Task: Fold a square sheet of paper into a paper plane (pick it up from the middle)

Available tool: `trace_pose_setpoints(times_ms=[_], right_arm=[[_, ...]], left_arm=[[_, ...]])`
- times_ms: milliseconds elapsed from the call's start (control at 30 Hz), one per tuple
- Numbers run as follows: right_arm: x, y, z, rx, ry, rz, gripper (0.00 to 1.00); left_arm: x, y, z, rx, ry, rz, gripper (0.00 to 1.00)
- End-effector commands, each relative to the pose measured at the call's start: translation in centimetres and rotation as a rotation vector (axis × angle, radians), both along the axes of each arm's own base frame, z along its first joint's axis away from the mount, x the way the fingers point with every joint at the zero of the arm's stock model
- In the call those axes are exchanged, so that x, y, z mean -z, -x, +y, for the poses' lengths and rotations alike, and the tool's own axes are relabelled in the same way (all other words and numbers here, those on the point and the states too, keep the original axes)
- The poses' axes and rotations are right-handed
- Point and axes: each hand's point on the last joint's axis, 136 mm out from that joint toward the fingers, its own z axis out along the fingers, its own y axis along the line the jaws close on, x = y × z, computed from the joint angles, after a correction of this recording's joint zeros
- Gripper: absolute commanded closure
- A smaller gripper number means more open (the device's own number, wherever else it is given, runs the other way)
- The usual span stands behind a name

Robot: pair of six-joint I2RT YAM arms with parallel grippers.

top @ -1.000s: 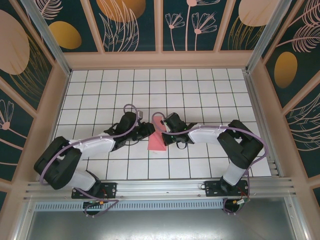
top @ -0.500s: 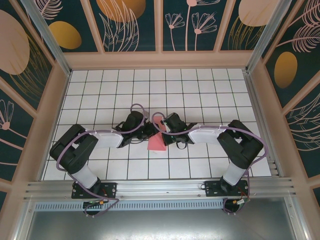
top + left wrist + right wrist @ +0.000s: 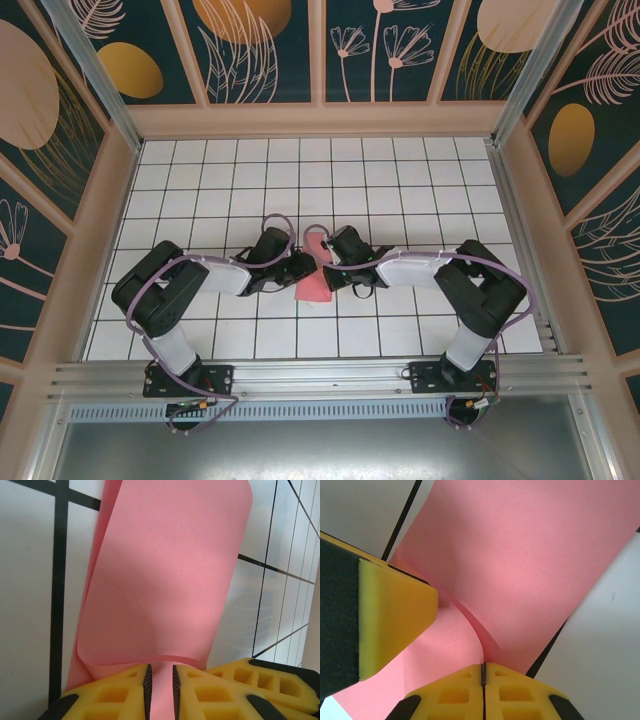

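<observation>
Seemingly mid-fold: right claw (image 3: 483, 670) clamps the paper (image 3: 535, 555), left claw (image 3: 160, 672) slightly apart astride its bend, which needs flattening.

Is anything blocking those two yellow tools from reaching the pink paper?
Nothing visible: the right tool is pinching the thin salmon-pink square sheet of paper, which also runs between the left tool's fingers.

The table (image 3: 400, 180) is a flat top of white tiles ruled by dark grid lines, walled by pale wooden rails at 9, 12 and 3 o'clock. A salmon-pink sheet of paper (image 3: 315, 287) lies just toward 6 o'clock of its centre, doubled over, its upper layer curling up off the tiles.
</observation>
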Motion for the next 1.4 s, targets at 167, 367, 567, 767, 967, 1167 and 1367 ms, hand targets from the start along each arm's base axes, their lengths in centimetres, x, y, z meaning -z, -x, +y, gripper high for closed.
trace_pose_setpoints(times_ms=[167, 367, 567, 767, 967, 1167, 1367], right_arm=[[-4.2, -1.2, -0.4, 0.106, -0.053, -0.055, 0.67], [-8.4, -0.4, -0.1, 0.148, -0.233, -0.038, 0.53], [-9.1, 2.7, 2.8, 0.096, -0.442, 0.139, 0.86], [-7.1, 3.8, 3.5, 0.135, -0.452, 0.25, 0.95], [-4.6, 4.1, 4.5, 0.134, -0.369, 0.314, 0.96], [-2.8, 4.0, 4.7, 0.146, -0.318, 0.329, 0.95], [-0.7, 4.1, 3.1, 0.193, -0.237, 0.337, 0.95]], left_arm=[[2.4, 1.4, 1.9, -0.015, -0.074, 0.042, 0.78], [2.2, 1.3, 1.5, -0.003, -0.061, 0.037, 0.78], [2.0, 1.3, 1.3, 0.004, -0.053, 0.034, 0.78], [2.1, 1.4, 1.3, 0.007, -0.046, 0.036, 0.78], [1.8, 1.3, 1.0, 0.015, -0.035, 0.031, 0.78], [1.7, 1.2, 0.8, 0.025, -0.03, 0.028, 0.78], [1.7, 1.2, 0.7, 0.033, -0.03, 0.03, 0.78]])
